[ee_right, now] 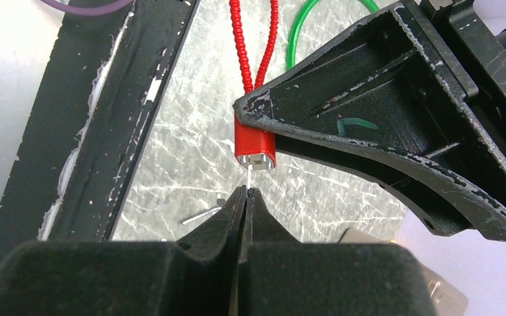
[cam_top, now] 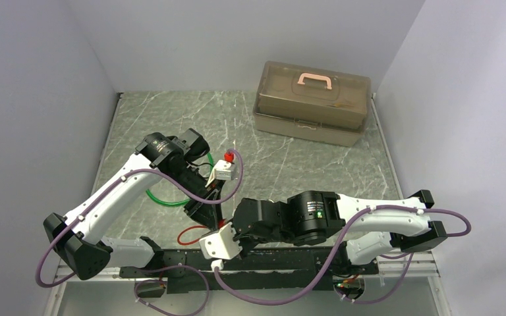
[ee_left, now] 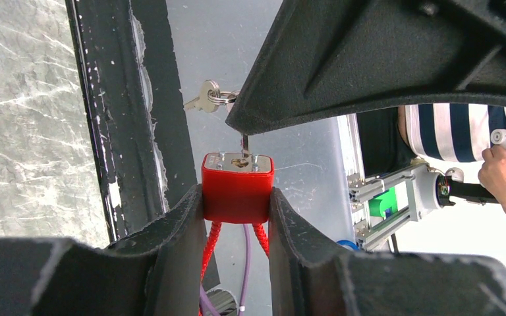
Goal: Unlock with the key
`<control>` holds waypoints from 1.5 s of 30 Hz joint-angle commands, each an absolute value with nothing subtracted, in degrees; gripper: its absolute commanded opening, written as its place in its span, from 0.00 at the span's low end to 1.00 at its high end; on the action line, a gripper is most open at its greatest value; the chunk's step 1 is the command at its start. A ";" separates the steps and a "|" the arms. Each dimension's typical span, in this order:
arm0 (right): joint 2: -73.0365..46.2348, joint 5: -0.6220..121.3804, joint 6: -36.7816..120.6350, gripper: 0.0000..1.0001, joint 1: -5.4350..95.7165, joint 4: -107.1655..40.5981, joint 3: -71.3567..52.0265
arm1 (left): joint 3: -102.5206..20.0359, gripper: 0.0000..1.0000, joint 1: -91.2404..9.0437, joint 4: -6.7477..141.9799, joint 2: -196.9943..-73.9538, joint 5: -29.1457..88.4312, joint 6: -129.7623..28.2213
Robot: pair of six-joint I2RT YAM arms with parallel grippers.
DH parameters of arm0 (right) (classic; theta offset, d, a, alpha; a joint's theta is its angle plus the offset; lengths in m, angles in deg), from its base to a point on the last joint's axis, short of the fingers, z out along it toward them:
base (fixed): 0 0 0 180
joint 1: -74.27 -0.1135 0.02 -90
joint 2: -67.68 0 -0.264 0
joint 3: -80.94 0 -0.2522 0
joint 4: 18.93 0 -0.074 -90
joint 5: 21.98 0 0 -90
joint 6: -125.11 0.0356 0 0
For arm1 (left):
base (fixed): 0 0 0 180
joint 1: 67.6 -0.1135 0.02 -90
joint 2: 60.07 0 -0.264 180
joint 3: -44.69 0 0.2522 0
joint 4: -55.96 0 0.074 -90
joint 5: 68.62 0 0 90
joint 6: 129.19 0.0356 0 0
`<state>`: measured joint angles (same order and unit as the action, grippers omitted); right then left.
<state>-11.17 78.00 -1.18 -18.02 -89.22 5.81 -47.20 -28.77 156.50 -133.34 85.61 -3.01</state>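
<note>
The padlock [ee_left: 237,191] shows best from my left wrist: a red body with a silver face turned towards the key, keyhole in the middle, and a red beaded cable [ee_left: 209,250] running down from it. The overhead camera shows only a small red patch of it between my two grippers, well above the near edge of the table [cam_top: 171,125]. My left gripper [ee_left: 237,197] grasps the padlock by its two sides, one finger pressed flat on each. From the right wrist I see the same lock end-on, tucked under the left finger's tip, with the thin blade of the key [ee_right: 248,176] bridging the small gap to my right gripper [ee_right: 245,197], which is clenched on the key. The blade tip meets the keyhole; how deep it sits I cannot tell. A spare key [ee_left: 202,99] dangles on its ring beside my right finger.
</note>
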 commanded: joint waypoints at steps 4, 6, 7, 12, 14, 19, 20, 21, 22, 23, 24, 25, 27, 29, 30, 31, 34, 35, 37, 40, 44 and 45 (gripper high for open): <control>-11.28 77.95 -0.89 0.00 -18.36 -87.05 6.75 | -48.01 0.00 -28.94 155.95 -131.88 88.09 -3.78; -11.54 77.95 -1.07 0.00 -18.38 -86.61 7.05 | -47.92 0.00 -29.00 155.90 -131.80 88.16 -3.70; -11.71 77.87 -1.18 0.00 -18.36 -86.37 7.36 | -47.79 0.00 -29.08 155.73 -131.79 88.16 -3.85; -12.45 77.60 -1.44 0.00 -18.61 -85.87 8.76 | -47.74 0.00 -29.11 155.54 -131.61 87.99 -4.15; -12.56 77.81 -1.40 0.00 -18.58 -85.69 8.84 | -47.66 0.00 -29.13 155.46 -131.53 88.02 -4.18; -12.42 79.09 -1.67 0.00 -18.71 -85.77 9.06 | -47.66 0.00 -29.12 155.50 -131.36 88.09 -4.21; -12.45 79.22 -1.64 0.00 -18.66 -85.84 9.28 | -47.65 0.00 -29.10 155.42 -131.35 88.05 -4.19; -12.47 79.16 -1.63 0.00 -18.66 -85.93 9.49 | -47.65 0.00 -29.15 155.41 -131.35 88.01 -4.26; -12.55 78.99 -1.58 0.00 -18.68 -85.97 9.60 | -47.69 0.00 -29.18 155.52 -131.35 88.05 -4.23; -12.64 78.80 -1.52 0.00 -18.68 -85.95 9.62 | -47.74 0.00 -29.23 155.50 -131.39 88.04 -4.16; -12.75 78.49 -1.46 0.00 -18.67 -85.99 9.62 | -47.80 0.00 -29.26 155.50 -131.43 88.03 -4.26; -12.84 78.24 -1.34 0.00 -18.66 -85.96 9.61 | -47.82 0.00 -29.32 155.59 -131.43 88.08 -4.23; -13.00 77.68 -1.07 0.00 -18.74 -85.92 9.60 | -47.85 0.00 -29.59 155.53 -131.42 88.18 -4.35; -13.14 77.23 -0.93 0.00 -18.85 -85.92 9.45 | -47.82 0.00 -29.89 155.50 -131.28 88.26 -4.42; -13.17 77.13 -0.86 0.00 -18.89 -85.80 9.18 | -47.86 0.00 -29.95 155.46 -131.26 88.34 -4.58; -13.24 76.94 -0.79 0.00 -18.96 -85.83 9.06 | -47.92 0.00 -30.15 155.46 -131.26 88.45 -4.54; -13.12 76.77 -0.67 0.00 -19.02 -85.77 8.14 | -48.00 0.00 -30.68 155.57 -131.09 89.02 -4.43; -13.02 76.84 -0.66 0.00 -19.03 -85.75 7.78 | -48.06 0.00 -30.85 155.70 -131.00 89.17 -4.31; -13.15 76.60 -0.49 0.00 -19.07 -85.66 7.62 | -48.05 0.00 -31.00 155.51 -131.01 89.30 -4.62; -13.75 76.50 -0.71 0.00 -19.38 -84.93 7.71 | -48.17 0.00 -31.51 155.26 -131.21 89.70 -5.00; -14.52 77.21 -1.01 0.00 -20.27 -83.89 7.10 | -49.04 0.00 -32.44 155.52 -131.52 90.80 -5.01; -14.65 77.43 -1.10 0.00 -20.44 -83.55 6.89 | -49.13 0.00 -32.66 155.57 -131.52 91.20 -5.00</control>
<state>-13.14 79.57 -1.33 -18.53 -88.04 6.99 -47.11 -31.41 158.16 -132.51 84.60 -4.36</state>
